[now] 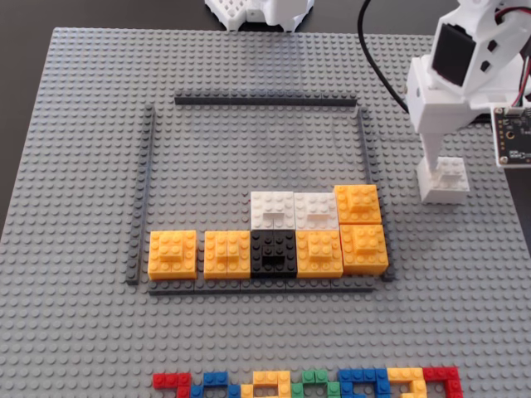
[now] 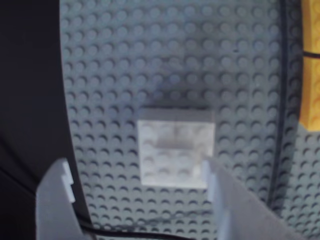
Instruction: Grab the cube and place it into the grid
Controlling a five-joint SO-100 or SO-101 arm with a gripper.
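Observation:
A white cube (image 1: 444, 178) sits on the grey baseplate (image 1: 83, 166) just right of the dark grey frame (image 1: 265, 101), outside it. In the wrist view the cube (image 2: 175, 147) lies just ahead of my fingertips, close to the right finger (image 2: 225, 200). My white gripper (image 1: 438, 166) hangs over the cube and is open, with the jaws wide apart in the wrist view (image 2: 136, 170). It holds nothing. Inside the frame stand several orange cubes (image 1: 172, 253), a black cube (image 1: 274, 251) and two white cubes (image 1: 292, 209).
A row of small coloured bricks (image 1: 307, 384) lies along the front edge. A black cable (image 1: 377, 66) runs to the arm base at the back right. Another white object (image 1: 259, 12) stands behind the plate. An orange cube edge (image 2: 311, 65) shows at the right of the wrist view.

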